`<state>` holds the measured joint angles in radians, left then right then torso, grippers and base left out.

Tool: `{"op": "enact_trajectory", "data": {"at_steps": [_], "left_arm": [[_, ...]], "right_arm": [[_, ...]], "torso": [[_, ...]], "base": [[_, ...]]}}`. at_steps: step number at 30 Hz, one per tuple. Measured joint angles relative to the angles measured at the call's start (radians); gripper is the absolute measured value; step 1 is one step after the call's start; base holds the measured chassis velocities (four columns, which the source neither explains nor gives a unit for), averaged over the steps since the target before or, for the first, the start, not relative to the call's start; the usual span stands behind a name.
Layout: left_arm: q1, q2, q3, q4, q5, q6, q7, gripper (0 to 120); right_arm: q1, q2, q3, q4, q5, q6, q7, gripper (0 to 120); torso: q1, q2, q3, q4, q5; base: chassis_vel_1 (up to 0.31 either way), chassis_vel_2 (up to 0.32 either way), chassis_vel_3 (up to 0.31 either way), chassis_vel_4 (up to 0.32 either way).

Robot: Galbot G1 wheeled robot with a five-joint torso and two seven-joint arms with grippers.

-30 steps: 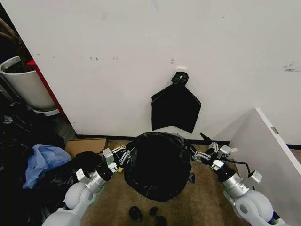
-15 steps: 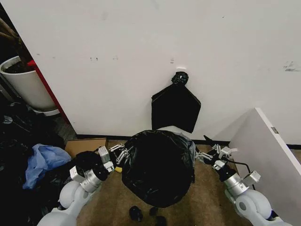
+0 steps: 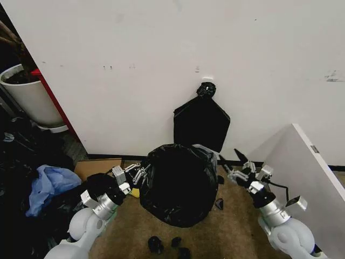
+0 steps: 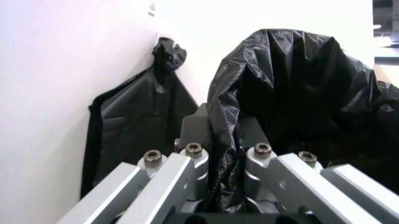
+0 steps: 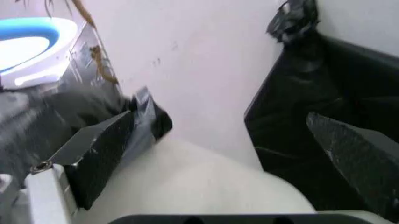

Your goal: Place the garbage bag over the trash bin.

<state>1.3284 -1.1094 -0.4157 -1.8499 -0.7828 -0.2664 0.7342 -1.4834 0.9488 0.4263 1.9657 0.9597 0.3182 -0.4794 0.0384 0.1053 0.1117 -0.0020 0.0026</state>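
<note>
Left hand (image 3: 139,174) clamped on garbage bag (image 3: 178,183) film, right hand (image 3: 233,171) spread empty beside it

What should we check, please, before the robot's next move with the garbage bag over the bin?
1. Left gripper pinches the garbage bag: ok, film sits between its fingers.
2. Right gripper holds the bag: not ok, its fingers are spread with nothing between them.
3. Bag covers the trash bin: not ok, bare white rim shows on the right side.
4. Bag free of tears: cannot tell.
5. Hanging flat black bag untouched: ok.
</note>
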Motion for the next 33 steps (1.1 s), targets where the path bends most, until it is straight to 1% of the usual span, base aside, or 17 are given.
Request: {"op": "enact_trajectory", "data": {"at_steps": [6,12,15,16,19,20,21,22,23,25,26,27,28,30,31,32,33], "left_arm": [[0.026,-0.001,-0.022,-0.027,-0.013,-0.001,0.050,4],[0.030,0.000,-0.034,-0.029,-0.017,-0.003,0.056,4],[0.024,0.001,-0.031,-0.017,-0.012,-0.006,0.038,4],[0.022,0.000,-0.026,-0.011,-0.009,-0.007,0.025,4],[0.011,-0.010,0.007,0.012,-0.002,-0.010,-0.063,4],[0.010,-0.012,0.012,0.015,-0.002,-0.009,-0.076,4],[0.007,-0.017,0.025,0.023,0.000,-0.001,-0.114,4],[0.005,-0.022,0.036,0.029,0.010,0.018,-0.149,4],[0.005,-0.022,0.036,0.029,0.010,0.018,-0.149,4],[0.005,-0.026,0.051,0.038,0.050,0.065,-0.221,4],[0.006,-0.026,0.055,0.039,0.058,0.084,-0.241,4],[0.011,-0.026,0.062,0.039,0.066,0.124,-0.280,4],[0.011,-0.026,0.062,0.039,0.066,0.124,-0.280,4],[0.024,-0.018,0.077,0.022,0.057,0.234,-0.366,4],[0.024,-0.018,0.077,0.022,0.057,0.234,-0.366,4],[0.025,-0.017,0.082,0.016,0.047,0.269,-0.399,4],[0.025,-0.016,0.088,0.007,0.029,0.317,-0.456,4]], "right_arm": [[0.018,0.012,-0.025,-0.030,-0.081,-0.008,0.106,100],[0.026,0.015,-0.026,-0.050,-0.083,-0.007,0.127,100],[0.027,0.017,-0.024,-0.050,-0.055,0.014,0.090,100],[0.027,0.019,-0.023,-0.048,-0.043,0.029,0.068,100],[0.032,0.025,-0.021,-0.046,-0.010,0.091,-0.007,100],[0.033,0.026,-0.021,-0.046,-0.008,0.098,-0.011,100],[0.036,0.030,-0.021,-0.046,-0.008,0.114,-0.010,100],[0.039,0.036,-0.023,-0.044,-0.032,0.126,0.037,100],[0.039,0.036,-0.023,-0.044,-0.032,0.126,0.037,100],[0.047,0.051,-0.039,-0.030,-0.107,0.135,0.210,100],[0.049,0.055,-0.045,-0.024,-0.124,0.136,0.260,100],[0.050,0.063,-0.055,-0.010,-0.154,0.136,0.337,100],[0.050,0.063,-0.055,-0.010,-0.154,0.136,0.337,100],[0.035,0.077,-0.063,0.016,-0.250,0.135,0.416,100],[0.035,0.077,-0.063,0.016,-0.250,0.135,0.416,100],[0.028,0.082,-0.064,0.023,-0.297,0.135,0.428,100],[0.021,0.087,-0.066,0.029,-0.356,0.137,0.437,100]], "torso": [[0.000,0.000,0.000,0.0000,0.0000],[0.000,0.000,0.000,0.0001,0.0000],[0.000,0.000,0.000,0.0000,0.0000],[0.000,0.000,0.000,0.0000,0.0000],[0.000,0.000,0.000,0.0001,0.0000],[0.000,0.000,0.000,0.0000,0.0000],[0.000,0.000,0.000,0.0000,-0.0001],[0.000,0.000,0.000,0.0000,-0.0002],[0.000,0.000,0.000,0.0000,-0.0002],[0.000,0.000,0.000,0.0000,0.0000],[0.000,0.000,0.000,0.0000,-0.0001],[0.000,0.000,0.000,0.0000,-0.0001],[0.000,0.000,0.000,0.0000,-0.0001],[0.000,0.000,0.000,0.0002,-0.0001],[0.000,0.000,0.000,0.0002,-0.0001],[0.000,0.000,0.000,0.0001,0.0000],[0.000,0.000,0.000,0.0000,-0.0001]], "base": [[0.000,0.000,0.000,0.000],[0.000,0.000,0.000,0.000],[0.000,0.000,0.000,0.000],[0.000,0.000,0.000,0.000],[0.000,0.000,0.000,0.000],[0.000,0.000,0.000,0.000],[0.000,0.000,0.000,0.000],[0.000,0.000,0.000,0.000],[0.000,0.000,0.000,0.000],[0.000,0.000,0.000,0.000],[0.000,0.000,0.000,0.000],[0.000,0.000,0.000,0.000],[0.000,0.000,0.000,0.000],[0.000,0.000,0.000,0.000],[0.000,0.000,0.000,0.000],[0.000,0.000,0.000,0.000],[0.000,0.000,0.000,0.000]]}}
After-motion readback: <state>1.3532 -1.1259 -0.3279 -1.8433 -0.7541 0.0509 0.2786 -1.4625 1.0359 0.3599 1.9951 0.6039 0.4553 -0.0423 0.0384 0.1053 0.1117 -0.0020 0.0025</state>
